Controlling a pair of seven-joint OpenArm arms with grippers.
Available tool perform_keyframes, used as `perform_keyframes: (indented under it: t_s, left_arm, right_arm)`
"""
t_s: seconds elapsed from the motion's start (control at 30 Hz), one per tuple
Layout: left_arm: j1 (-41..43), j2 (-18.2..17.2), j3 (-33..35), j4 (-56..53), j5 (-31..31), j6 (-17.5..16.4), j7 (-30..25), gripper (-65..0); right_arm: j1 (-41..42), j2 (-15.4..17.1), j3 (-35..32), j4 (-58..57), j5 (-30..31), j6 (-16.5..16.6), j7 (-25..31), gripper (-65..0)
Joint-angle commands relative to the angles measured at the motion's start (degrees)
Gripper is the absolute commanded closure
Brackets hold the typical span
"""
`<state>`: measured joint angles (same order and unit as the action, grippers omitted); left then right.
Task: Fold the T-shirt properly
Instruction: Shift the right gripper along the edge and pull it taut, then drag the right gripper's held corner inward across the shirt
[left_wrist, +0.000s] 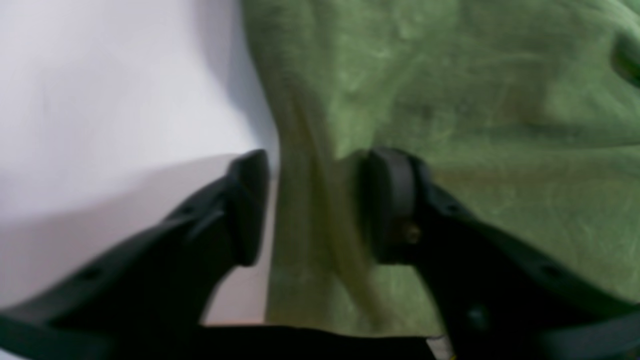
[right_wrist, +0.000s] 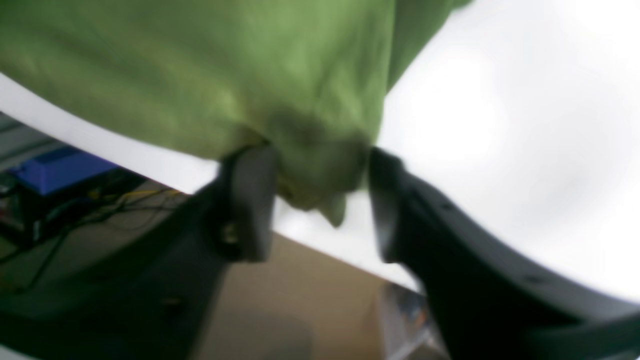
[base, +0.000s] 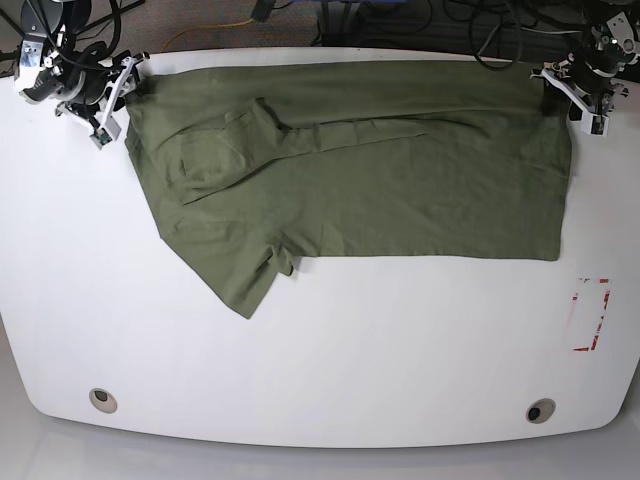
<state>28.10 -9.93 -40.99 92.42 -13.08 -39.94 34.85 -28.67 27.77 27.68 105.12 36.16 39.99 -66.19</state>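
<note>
The olive-green T-shirt lies spread across the far half of the white table, with one sleeve pointing toward the near left. My right gripper is at the shirt's far left corner. Its jaws are opening around a bunched corner of the cloth at the table's far edge. My left gripper is at the shirt's far right corner. A raised fold of the cloth edge fills the gap between its jaws. Both wrist views are blurred.
A red-and-white marker lies at the table's right edge. Two round holes sit near the front edge. Cables and a blue box lie beyond the far edge.
</note>
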Motion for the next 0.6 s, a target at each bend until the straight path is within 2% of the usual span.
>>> perform_keyframes:
  t_s: [0.0, 0.07, 0.23, 0.33, 0.43, 0.57]
  left_arm:
    - [0.6, -0.6, -0.3, 1.2, 1.2, -0.1, 2.7, -36.4]
    - [0.6, -0.5, -1.2, 2.9, 1.2, -0.1, 2.8, -36.8]
    - [0.5, -0.2, -1.8, 7.6, 1.2, -0.1, 2.9, -36.9]
    - [-0.4, 0.0, -1.6, 8.6, 1.2, -0.1, 2.9, -36.8]
    - [-2.6, 1.8, -1.9, 8.6, 1.5, -0.1, 2.9, -36.8]
    - [-3.3, 2.4, -1.7, 9.0, 1.6, -0.1, 2.9, -36.7]
  right_arm:
    - [-1.8, 0.6, 2.3, 5.9, 0.4, 0.0, 0.9, -39.6]
    - [-1.9, -1.4, 3.3, 9.2, 0.4, 0.0, 0.9, -42.3]
    - [0.0, -4.0, 2.6, 10.2, 0.4, 0.0, 1.1, -42.5]
    - [2.8, -6.7, 0.0, 10.1, -0.1, 0.0, 1.0, -42.3]
    - [4.8, -7.9, -3.5, 10.1, -0.1, 0.0, 0.9, -42.3]
    - [7.7, -10.7, -8.0, 10.0, -0.2, 0.0, 0.9, -42.3]
